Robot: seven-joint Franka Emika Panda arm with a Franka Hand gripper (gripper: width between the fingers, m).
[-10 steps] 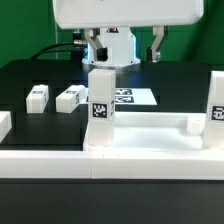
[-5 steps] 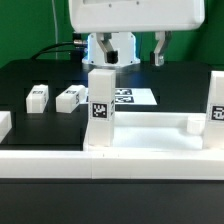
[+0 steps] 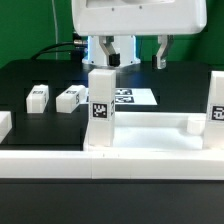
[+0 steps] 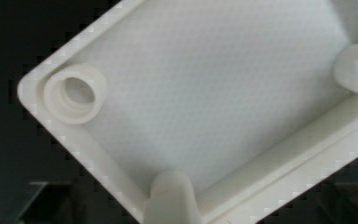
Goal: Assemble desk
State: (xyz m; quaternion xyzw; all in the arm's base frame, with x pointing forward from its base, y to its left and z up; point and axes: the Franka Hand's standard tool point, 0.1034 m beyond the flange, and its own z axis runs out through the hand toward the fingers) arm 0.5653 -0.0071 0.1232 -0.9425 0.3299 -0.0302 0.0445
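The desk slab lies in front, a wide white tray with raised corners. Two white legs stand upright in it: one at the exterior view's left, one at its right edge, both tagged. Two loose legs lie on the black table at the left. My gripper hangs open and empty above and behind the slab. The wrist view looks down on the slab, an empty round corner socket and the top of a standing leg.
The marker board lies flat on the table behind the slab. A long low white rail runs along the front. Another white block sits at the exterior view's left edge.
My hand has shifted toward the exterior view's right and lowered slightly. The desk parts have not moved.
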